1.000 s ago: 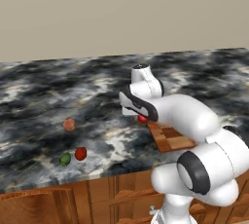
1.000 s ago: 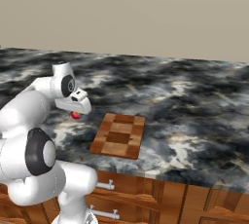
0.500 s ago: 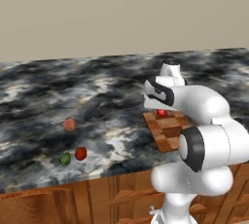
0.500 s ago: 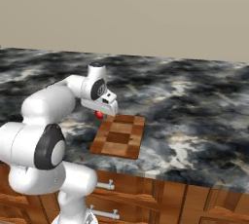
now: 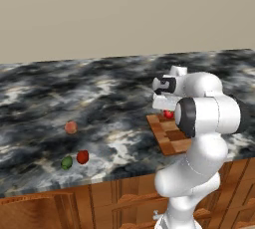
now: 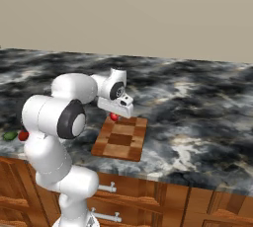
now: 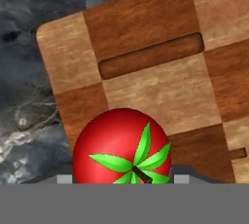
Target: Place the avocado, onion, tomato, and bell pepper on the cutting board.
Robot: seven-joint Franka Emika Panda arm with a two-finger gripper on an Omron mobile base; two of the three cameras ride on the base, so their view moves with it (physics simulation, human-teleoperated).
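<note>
My gripper is shut on the tomato, a glossy red ball with a green leafy top. It hangs just above the far left corner of the checkered cutting board. In the hand view the tomato sits between the fingertips with the cutting board beneath it. From the right base view the gripper holds the tomato over the board's far end. The onion, bell pepper and avocado lie on the counter to the left.
The dark marbled counter stretches wide around the board, with wooden drawers below its front edge. Bell pepper and avocado lie close to that front edge, side by side. A plain wall runs behind.
The arm has swung to the right with the tomato in its grip, from over the bare counter to above the board's far left corner. The other produce has stayed put.
</note>
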